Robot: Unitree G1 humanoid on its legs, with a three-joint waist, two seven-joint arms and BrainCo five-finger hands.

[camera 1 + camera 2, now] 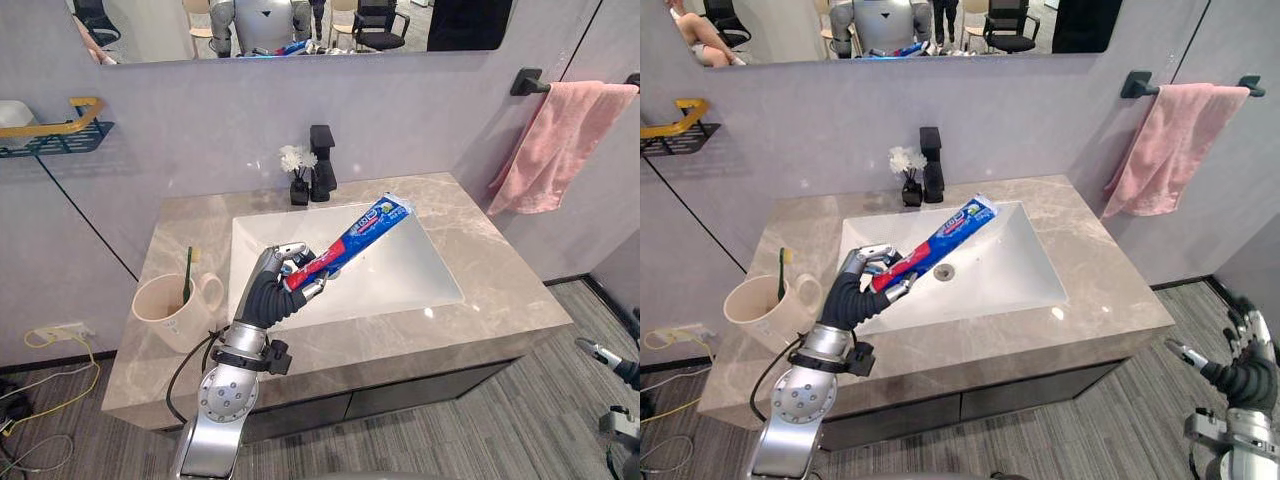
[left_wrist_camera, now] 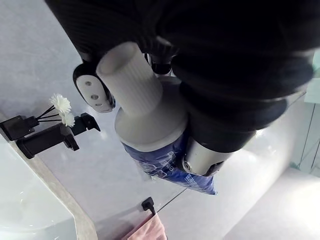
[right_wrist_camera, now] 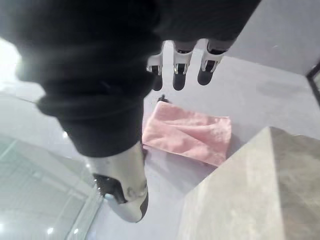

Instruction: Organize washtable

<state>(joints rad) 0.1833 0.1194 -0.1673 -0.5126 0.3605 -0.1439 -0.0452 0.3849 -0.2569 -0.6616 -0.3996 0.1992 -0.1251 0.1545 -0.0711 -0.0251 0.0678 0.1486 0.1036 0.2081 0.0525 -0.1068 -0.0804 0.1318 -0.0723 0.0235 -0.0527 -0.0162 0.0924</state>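
Blue and red toothpaste tube (image 1: 352, 238) held in the left hand (image 1: 283, 283), fingers and thumb curled round its lower part. Hangs tilted in the air above the white rectangular sink basin (image 1: 400, 275), apart from it, flat end up toward the far right, white ribbed cap (image 2: 131, 75) at the near end by the palm. Held over the near left part of the basin, just past the front strip of the beige marble countertop (image 1: 490, 265).

On the left part of the countertop, upright: beige ceramic mug (image 1: 165, 308) with a green toothbrush (image 1: 187, 272) standing inside. Stands just left of the left hand; cannot tell if touching the arm. Behind the basin, at the far edge: black square faucet (image 1: 322, 160), and just left of it a small black vase with white flowers (image 1: 297, 170). On the right wall: pink towel (image 1: 555, 145) hanging over a black bar (image 1: 528, 82). On the left wall: blue wire shelf with a yellow rail (image 1: 55, 130). Above the countertop: wide mirror (image 1: 300, 25).

Right hand (image 1: 1245, 338) low at the near right, well apart from the countertop, over the grey wood-pattern floor (image 1: 540, 400). Fingers straight and relaxed, thumb apart, holding nothing.
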